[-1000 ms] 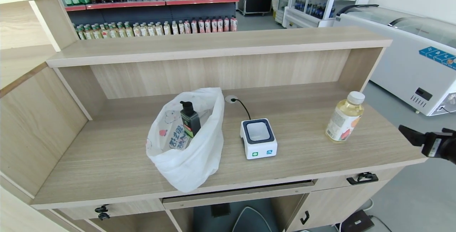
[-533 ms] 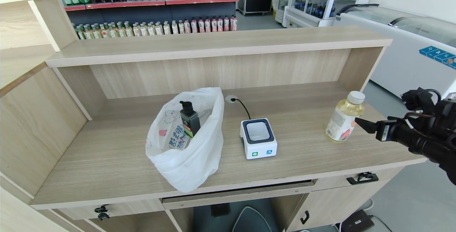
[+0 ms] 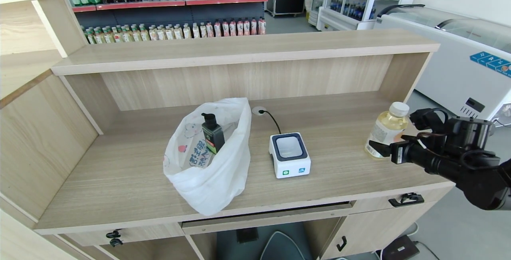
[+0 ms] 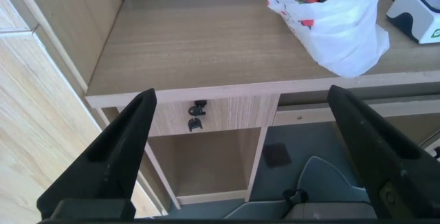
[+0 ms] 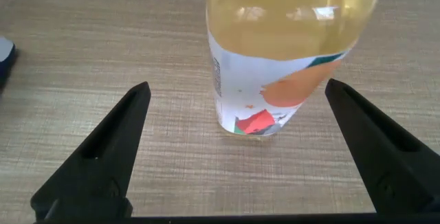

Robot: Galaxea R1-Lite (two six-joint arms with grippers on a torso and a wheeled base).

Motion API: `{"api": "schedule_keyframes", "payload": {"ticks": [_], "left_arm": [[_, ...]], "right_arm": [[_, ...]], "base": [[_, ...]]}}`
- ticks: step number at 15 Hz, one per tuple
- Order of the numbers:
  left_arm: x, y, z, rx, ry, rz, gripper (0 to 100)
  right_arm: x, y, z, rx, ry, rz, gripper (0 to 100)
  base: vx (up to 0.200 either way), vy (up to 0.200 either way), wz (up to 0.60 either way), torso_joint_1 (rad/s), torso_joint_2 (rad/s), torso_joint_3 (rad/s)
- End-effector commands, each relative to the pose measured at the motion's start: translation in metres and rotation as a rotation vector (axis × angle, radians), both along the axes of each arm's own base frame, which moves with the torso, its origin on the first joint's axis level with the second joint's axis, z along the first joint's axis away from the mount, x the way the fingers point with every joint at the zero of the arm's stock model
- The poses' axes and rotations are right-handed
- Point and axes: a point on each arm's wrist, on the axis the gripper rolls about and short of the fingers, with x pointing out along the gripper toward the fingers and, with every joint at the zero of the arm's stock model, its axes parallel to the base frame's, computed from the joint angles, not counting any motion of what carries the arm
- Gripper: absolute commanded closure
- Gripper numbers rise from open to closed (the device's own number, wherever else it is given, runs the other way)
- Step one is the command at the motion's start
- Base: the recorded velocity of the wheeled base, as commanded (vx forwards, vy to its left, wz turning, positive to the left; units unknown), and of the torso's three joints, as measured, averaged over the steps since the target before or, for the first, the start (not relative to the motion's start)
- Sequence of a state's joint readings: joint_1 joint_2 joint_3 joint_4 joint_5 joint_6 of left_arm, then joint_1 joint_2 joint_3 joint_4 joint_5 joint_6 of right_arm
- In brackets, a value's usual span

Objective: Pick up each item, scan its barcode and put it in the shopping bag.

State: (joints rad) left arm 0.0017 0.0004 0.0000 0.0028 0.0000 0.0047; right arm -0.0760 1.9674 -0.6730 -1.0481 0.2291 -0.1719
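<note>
**Head view.** Counter (image 3: pixel 119 172): wood-grain laminate. Scanner (image 3: pixel 289 154): white rounded box with a dark-framed glass top, corded. Shopping bag (image 3: pixel 207 172), left of the scanner: thin crinkled white plastic, mouth open, holding one dark pump bottle (image 3: pixel 212 134). That item is judged done. Juice bottle (image 3: pixel 386 131), well right of the scanner: clear plastic, yellow liquid, white cap, upright. Pickup, scan and bagging remain. Right gripper (image 3: pixel 386 145) is at its base.

**Left wrist view.** Left gripper (image 4: pixel 242 92): black fingers spread wide, off the counter's front edge.

**Right wrist view.** Right gripper: fingers apart, flanking the juice bottle without touching it.
</note>
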Motion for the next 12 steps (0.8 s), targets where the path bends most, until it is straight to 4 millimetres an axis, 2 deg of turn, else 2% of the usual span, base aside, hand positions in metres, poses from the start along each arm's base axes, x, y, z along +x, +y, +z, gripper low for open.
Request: {"api": "schedule_keyframes", "payload": {"ticks": [1,4,12], "left_arm": [[0.000,0.000,0.000,0.000,0.000,0.000,0],[0.000,0.000,0.000,0.000,0.000,0.000,0],[0.000,0.000,0.000,0.000,0.000,0.000,0]], "right_arm": [[0.009,0.002,-0.005,-0.025,0.000,0.014,0],[0.015,0.003,-0.012,-0.087,0.003,0.035,0],[0.040,0.013,-0.013,-0.097,-0.044,0.064,0]], "base": [[0.000,0.000,0.00,0.000,0.00,0.000],[0.000,0.000,0.00,0.000,0.00,0.000],[0.000,0.000,0.00,0.000,0.00,0.000]]}}
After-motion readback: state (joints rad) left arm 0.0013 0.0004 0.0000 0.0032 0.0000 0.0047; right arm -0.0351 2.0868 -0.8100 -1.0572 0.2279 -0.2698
